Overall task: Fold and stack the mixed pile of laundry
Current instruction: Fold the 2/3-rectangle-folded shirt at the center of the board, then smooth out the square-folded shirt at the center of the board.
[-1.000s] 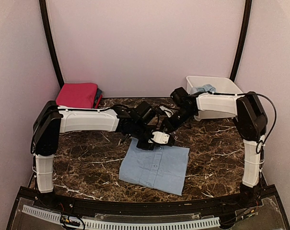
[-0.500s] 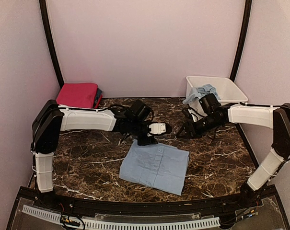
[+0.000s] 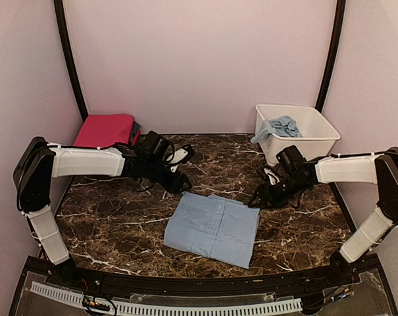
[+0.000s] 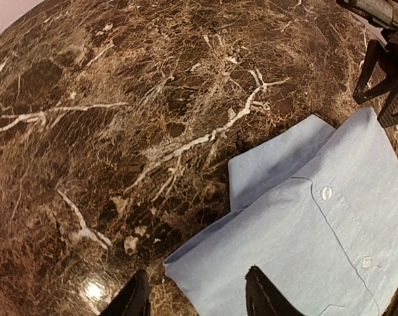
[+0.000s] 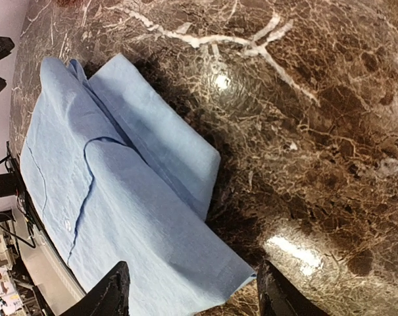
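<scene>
Folded blue shirt (image 3: pixel 214 226) is laid flat between left end effector (image 4: pixel 199 299) and right end effector (image 5: pixel 195 296), both held open, presumably for regrasping.

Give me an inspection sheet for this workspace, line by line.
Surface: dark veined marble table, glossy.
Job's things: folded pale blue shirt flat at centre; magenta-pink pile in the far left corner; blue garment in the white tub.
Clutter: nothing seen.
Hands: left hand open, empty, near the shirt's far-left corner; right hand open, empty, by its far-right corner.
Cables: thin loops at the right wrist, off the cloth.
Surroundings: pale pink walls, black frame posts.
</scene>
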